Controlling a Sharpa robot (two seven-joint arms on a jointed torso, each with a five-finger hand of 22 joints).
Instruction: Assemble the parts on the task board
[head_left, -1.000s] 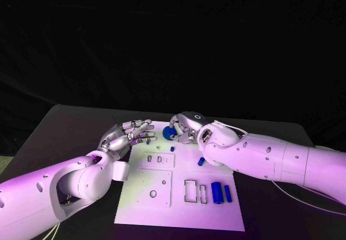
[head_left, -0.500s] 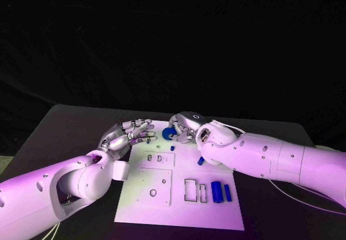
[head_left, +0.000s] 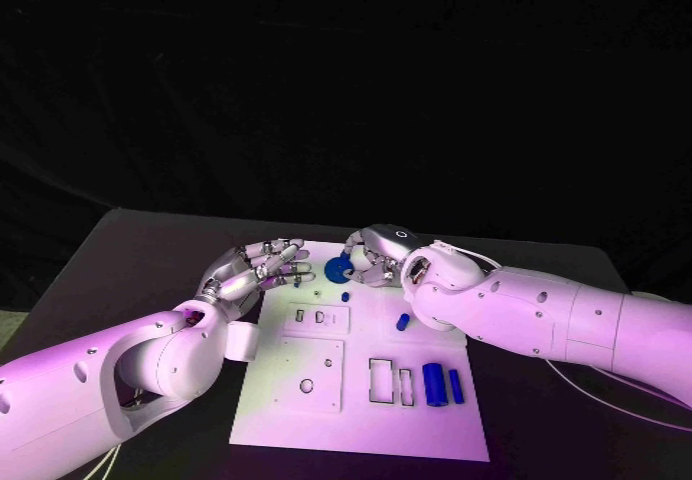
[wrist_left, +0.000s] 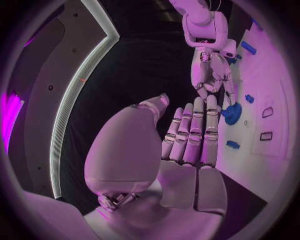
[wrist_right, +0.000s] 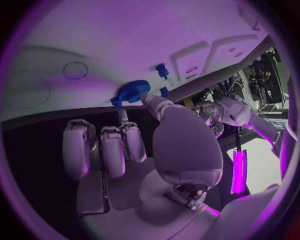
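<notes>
Now right robot hand (head_left: 378, 256) pinches blue gear (head_left: 339, 268); left robot hand (head_left: 264, 268) open

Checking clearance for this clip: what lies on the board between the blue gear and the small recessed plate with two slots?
In the head view, one small blue peg stands between the blue gear and the slotted plate; a small metallic piece also lies there, left of the peg.

A black table (head_left: 144, 250) stands before a dark backdrop (head_left: 346, 100).

My arms' shells (head_left: 548, 320) look like glossy, smooth white plastic. My right hand (head_left: 378, 255) shows jointed, silvery metal. The task board (head_left: 361, 420) is matt and flat; the blue gear (wrist_right: 131, 91) is toothed plastic.
</notes>
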